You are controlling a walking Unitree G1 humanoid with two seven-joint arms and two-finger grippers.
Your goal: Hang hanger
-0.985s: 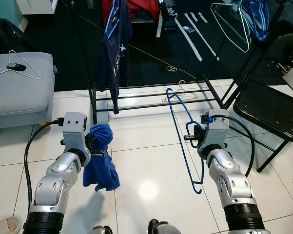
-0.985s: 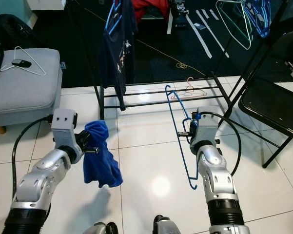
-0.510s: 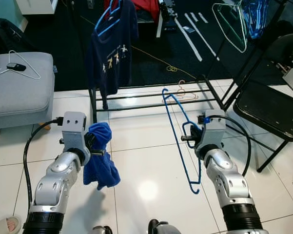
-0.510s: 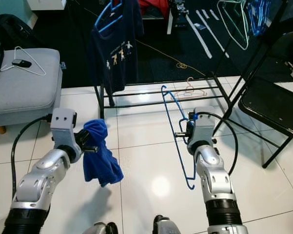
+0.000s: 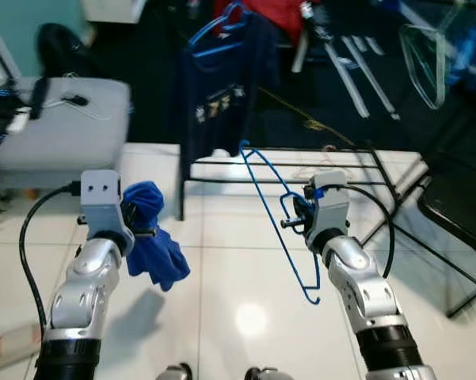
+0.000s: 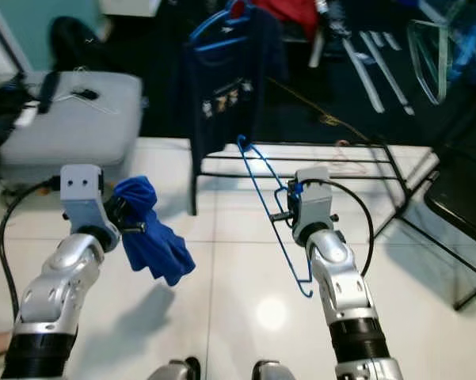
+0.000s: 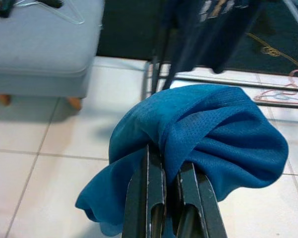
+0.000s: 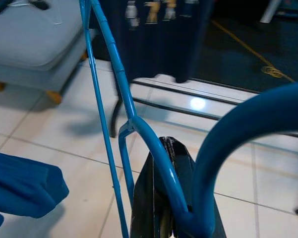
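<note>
The blue hanger (image 5: 273, 214) is clamped at its hook end in the right gripper (image 5: 295, 215), held tilted above the white tiled floor (image 5: 245, 269) just in front of the black clothes rack (image 5: 301, 170). Left of the hanger, the left gripper (image 5: 138, 226) is closed on a bunched blue cloth (image 5: 152, 249). On the rack hangs a dark T-shirt (image 5: 222, 87), with a grey ottoman (image 5: 63, 131) off to the rack's left.

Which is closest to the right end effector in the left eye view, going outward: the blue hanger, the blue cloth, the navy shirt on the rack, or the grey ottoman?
1. Blue hanger: gripped in the right end effector.
2. Blue cloth: to its left, held by the left end effector.
3. Navy shirt: ahead, hanging on the rack.
4. Grey ottoman: far left.

Cloth and shirt are near a tie.
</note>
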